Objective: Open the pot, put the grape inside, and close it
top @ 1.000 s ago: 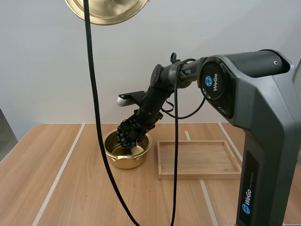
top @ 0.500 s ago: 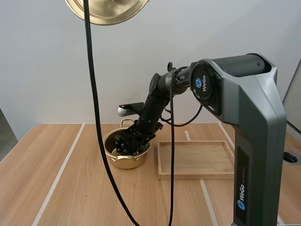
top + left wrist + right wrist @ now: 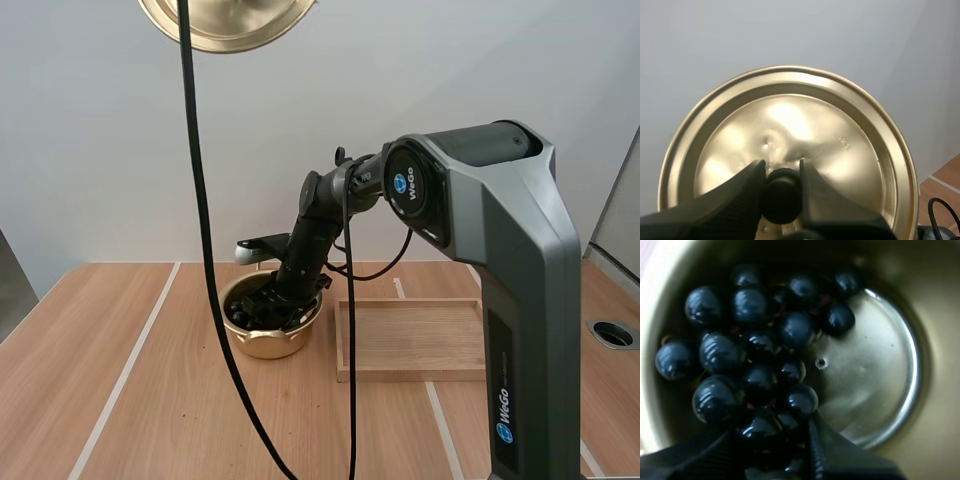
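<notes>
Down inside pot (image 3: 264, 345), right hand (image 3: 771, 429) pinching grapes (image 3: 790, 330) (bunch stretching away from it), left hand (image 3: 781, 167) clamped on lid (image 3: 805, 120).

Pot mouth: your right arm (image 3: 312, 225) reaches into the pot (image 3: 265, 345); grapes (image 3: 750, 355) crowd one side, the other is bare.
Above pot: lid (image 3: 225, 22) hangs high, well apart.
Right of pot: wooden tray (image 3: 420, 372) just beside.
Left of pot: you have open desk (image 3: 120, 400).

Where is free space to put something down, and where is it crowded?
The wooden tray is bare, and so is the table left of the pot. The pot is crowded: grapes and the right gripper inside.
</notes>
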Controlling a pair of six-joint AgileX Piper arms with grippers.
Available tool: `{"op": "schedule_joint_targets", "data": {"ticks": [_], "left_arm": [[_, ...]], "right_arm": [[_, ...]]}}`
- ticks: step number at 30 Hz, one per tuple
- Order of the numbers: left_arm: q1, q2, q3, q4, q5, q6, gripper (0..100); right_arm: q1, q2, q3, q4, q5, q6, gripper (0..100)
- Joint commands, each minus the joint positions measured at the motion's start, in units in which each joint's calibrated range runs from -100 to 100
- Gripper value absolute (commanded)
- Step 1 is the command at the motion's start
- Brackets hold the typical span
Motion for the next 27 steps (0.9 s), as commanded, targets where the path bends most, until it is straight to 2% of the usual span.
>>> {"op": "schedule_joint_targets", "data": {"ticks": [1, 12, 13, 14, 16, 17, 18, 19, 27], "left_arm": [[-0.03, -0.24, -0.49, -0.47, -1.49, -0.12, 0], [-0.03, -0.24, -0.49, -0.47, -1.49, -0.12, 0], [-0.03, -0.24, -0.49, -0.47, -1.49, -0.12, 0], [-0.03, -0.24, -0.49, -0.47, -1.49, -0.12, 0], [-0.03, -0.24, -0.49, -0.47, -1.49, -0.12, 0], [-0.03, -0.24, -0.49, -0.47, -1.49, -0.12, 0], [-0.03, -0.24, -0.49, -0.47, -1.49, -0.12, 0], [-0.03, -0.24, -0.49, -0.47, -1.49, -0.12, 0], [-0.03, -0.24, -0.49, -0.47, -1.49, -0.12, 0]], "right_arm": [[0.26, 0.14, -0.23, -0.34, -1.1, 0.26, 0], [0.26, 0.14, -0.23, -3.36, -4.07, 0.95, 0], [0.26, 0.14, -0.23, -3.7, -4.77, 1.16, 3], [0.26, 0.14, -0.23, -4.15, -5.52, 1.39, 16], [0.26, 0.14, -0.23, -4.27, -6.75, 1.39, 51], [0.26, 0.14, -0.23, -4.27, -7.64, 1.39, 74], [0.26, 0.14, -0.23, -4.27, -8.58, 1.51, 93], [0.26, 0.14, -0.23, -4.27, -9.35, 2.1, 100], [0.26, 0.14, -0.23, -6.54, -12.56, 2.42, 97]]}}
